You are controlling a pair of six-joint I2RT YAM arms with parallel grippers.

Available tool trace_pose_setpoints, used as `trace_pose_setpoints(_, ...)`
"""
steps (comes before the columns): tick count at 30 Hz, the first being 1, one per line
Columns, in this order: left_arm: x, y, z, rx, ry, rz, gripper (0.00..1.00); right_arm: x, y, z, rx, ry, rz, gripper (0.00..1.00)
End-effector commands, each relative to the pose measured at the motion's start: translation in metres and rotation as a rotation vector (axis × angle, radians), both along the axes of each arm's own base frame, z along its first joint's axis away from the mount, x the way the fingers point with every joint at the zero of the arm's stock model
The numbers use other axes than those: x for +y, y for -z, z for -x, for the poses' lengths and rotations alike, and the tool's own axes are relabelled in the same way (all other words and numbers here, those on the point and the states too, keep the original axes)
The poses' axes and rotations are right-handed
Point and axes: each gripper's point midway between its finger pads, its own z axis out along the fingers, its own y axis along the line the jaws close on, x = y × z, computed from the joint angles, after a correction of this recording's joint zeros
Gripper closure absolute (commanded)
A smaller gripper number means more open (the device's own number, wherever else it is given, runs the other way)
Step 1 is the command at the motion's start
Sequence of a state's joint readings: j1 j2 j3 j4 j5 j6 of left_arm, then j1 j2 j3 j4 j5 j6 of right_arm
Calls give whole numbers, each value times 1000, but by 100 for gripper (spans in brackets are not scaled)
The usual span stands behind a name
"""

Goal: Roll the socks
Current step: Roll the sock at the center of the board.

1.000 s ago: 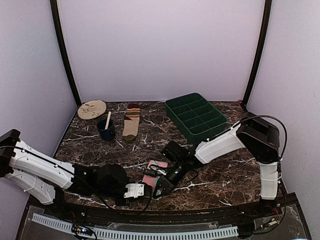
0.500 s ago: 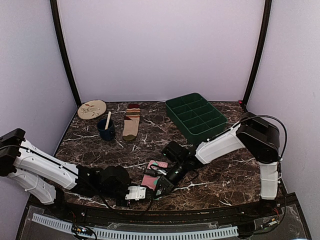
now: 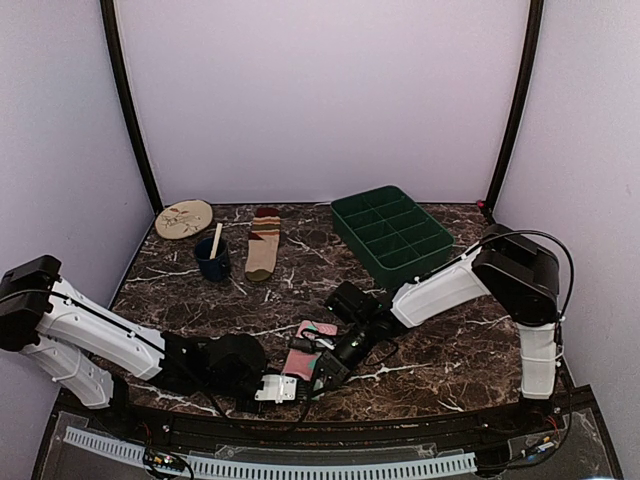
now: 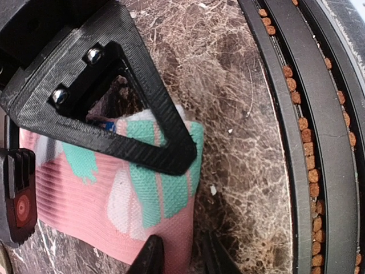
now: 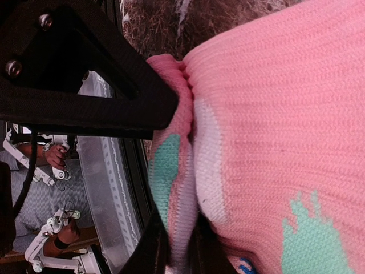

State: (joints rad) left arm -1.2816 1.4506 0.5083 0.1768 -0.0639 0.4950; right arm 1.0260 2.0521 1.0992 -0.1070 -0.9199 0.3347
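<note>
Where the dark marbled table meets plain lilac walls, stock runs as follows. Far side, left to right: beige plate, blue cup, tan striped sock, green divided tray. Near centre: pink sock, both arms crowding it. The overhead view hides the fingertips; the wrist views supply them — right gripper pinched tight on the sock's folded edge, left gripper narrowly parted astride its near corner, hold undeterminable.
</note>
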Motion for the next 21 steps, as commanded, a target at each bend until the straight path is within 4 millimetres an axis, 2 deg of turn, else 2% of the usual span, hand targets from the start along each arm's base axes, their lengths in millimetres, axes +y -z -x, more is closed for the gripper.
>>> trace_pose_setpoints(1, -7, -6, -8, -63, 5, 4, 72, -9, 8, 1, 22, 9, 43, 100)
trace_pose_setpoints(21, -13, -4, -26, -124, -23, -6, 71, -12, 10, 3, 46, -9, 44, 100)
